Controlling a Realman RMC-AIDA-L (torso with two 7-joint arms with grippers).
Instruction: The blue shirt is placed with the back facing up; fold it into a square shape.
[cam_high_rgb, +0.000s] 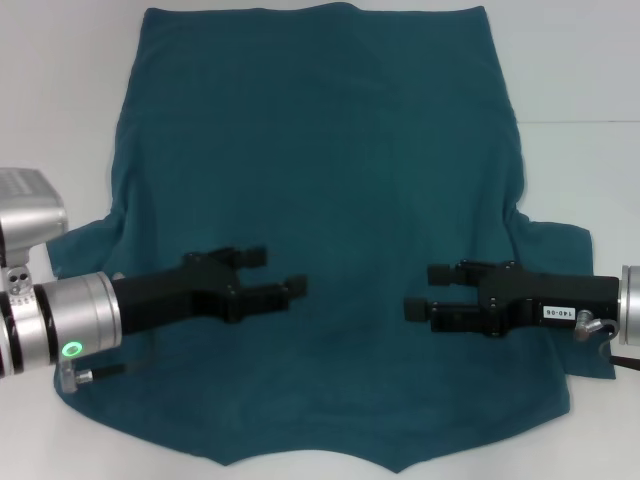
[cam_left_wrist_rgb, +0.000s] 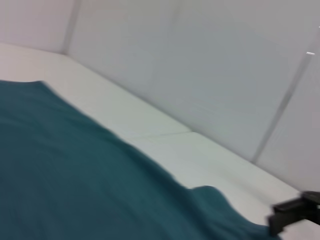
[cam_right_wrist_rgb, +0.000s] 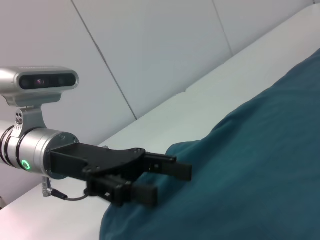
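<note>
Head view: the blue shirt (cam_high_rgb: 330, 200) lies lengthwise, collar nearest; left tool (cam_high_rgb: 278, 272) and right tool (cam_high_rgb: 427, 290) gape above.

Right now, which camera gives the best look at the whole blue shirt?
The head view: the blue shirt lies spread flat, nearly all visible, both grippers above it. The left wrist view shows only one edge; the right wrist view only part.

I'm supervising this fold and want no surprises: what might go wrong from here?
The blue shirt is soft and already rippled along its sides, so a pinch may catch one layer only and fold unevenly. The left end effector and right end effector, both open, point at each other over the shirt's middle; moving inward together, they might collide.
</note>
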